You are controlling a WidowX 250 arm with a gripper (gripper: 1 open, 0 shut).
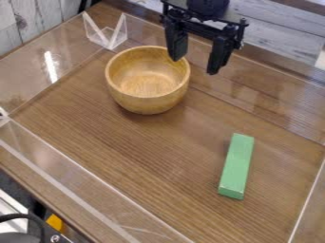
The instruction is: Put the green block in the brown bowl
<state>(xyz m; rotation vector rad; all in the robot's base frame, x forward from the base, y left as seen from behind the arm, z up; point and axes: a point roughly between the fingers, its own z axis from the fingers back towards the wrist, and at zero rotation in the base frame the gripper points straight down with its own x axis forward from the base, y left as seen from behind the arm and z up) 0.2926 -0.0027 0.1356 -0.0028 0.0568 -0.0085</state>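
The green block (237, 165) lies flat on the wooden table, at the right and toward the front, its long side running front to back. A round light-brown wooden bowl (147, 79) stands upright at the middle back and looks empty. My gripper (200, 51) hangs at the back, just right of the bowl's far rim and well away from the block. Its two black fingers (219, 55) stand apart, open, with nothing between them.
A clear plastic piece (105, 30) stands at the back left, behind the bowl. Low transparent walls (76, 171) run along the table's left and front sides. Bare wood lies between the bowl and the block.
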